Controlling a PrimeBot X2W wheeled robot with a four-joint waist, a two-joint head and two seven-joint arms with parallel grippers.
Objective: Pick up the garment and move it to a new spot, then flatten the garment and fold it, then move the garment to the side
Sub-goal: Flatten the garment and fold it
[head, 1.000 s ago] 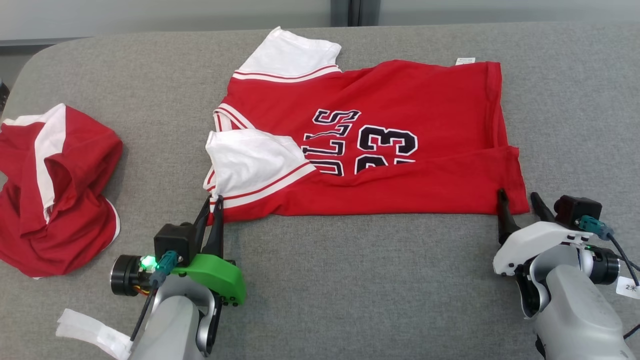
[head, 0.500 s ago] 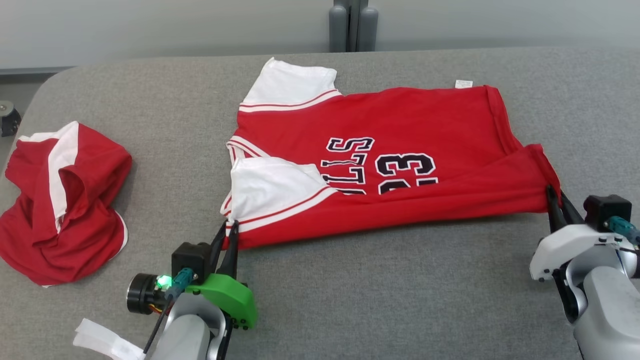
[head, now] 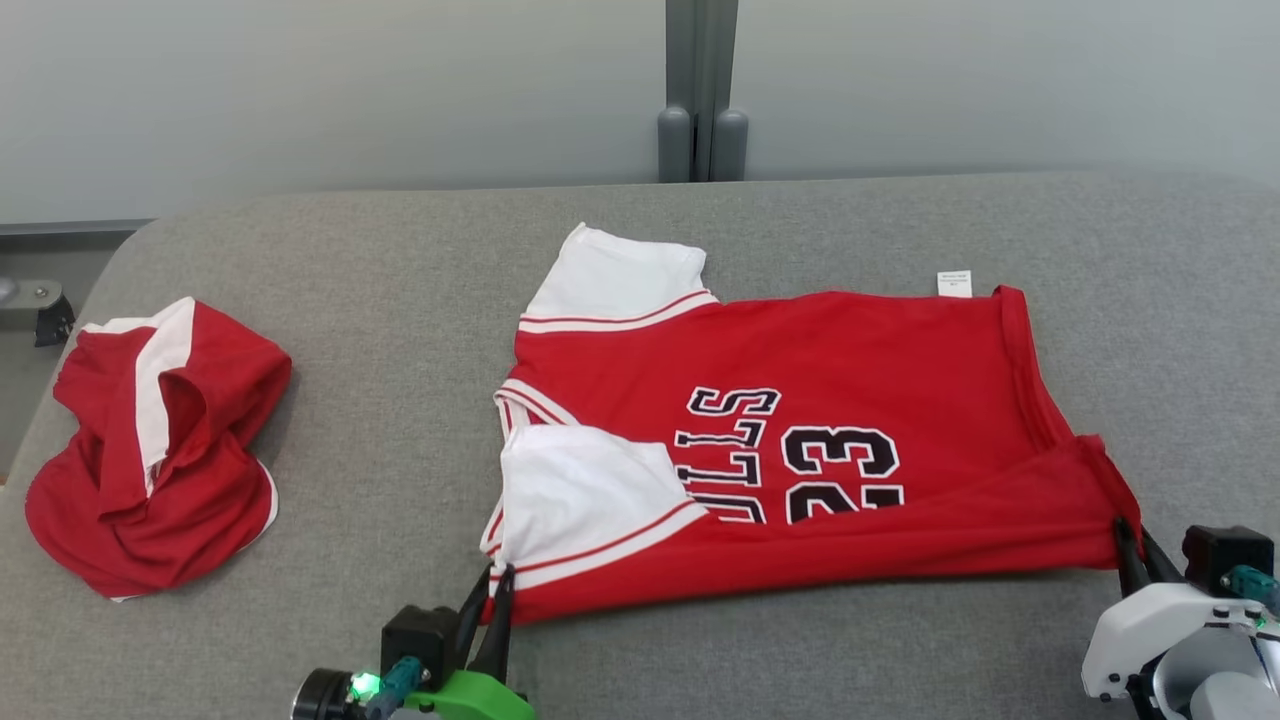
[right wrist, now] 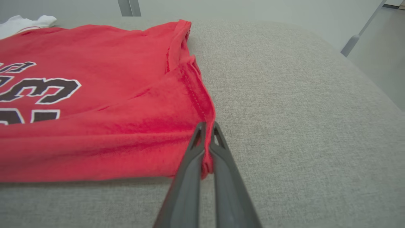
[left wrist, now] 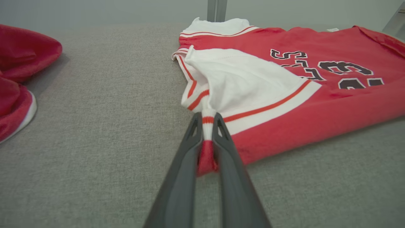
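A red jersey [head: 800, 400] with white sleeves and a dark "23" lies spread on the grey table, its near edge folded up over the print. My left gripper [head: 490, 585] is shut on the jersey's near left corner, by the white sleeve [left wrist: 240, 79]; red cloth is pinched between the fingers [left wrist: 207, 126]. My right gripper [head: 1130, 535] is shut on the near right hem corner [right wrist: 205, 126], which is lifted a little off the table.
A second red and white garment [head: 160, 450] lies crumpled at the table's left end, also seen as a red heap [left wrist: 19, 72]. A grey wall and a post [head: 700, 90] stand behind the table [head: 350, 300]. The table's rounded right edge [right wrist: 364, 72] drops to the floor.
The head camera has tilted up, so everything sits lower in view. The right gripper went from open beside the hem to shut on it and lifted that corner. The left gripper keeps its hold.
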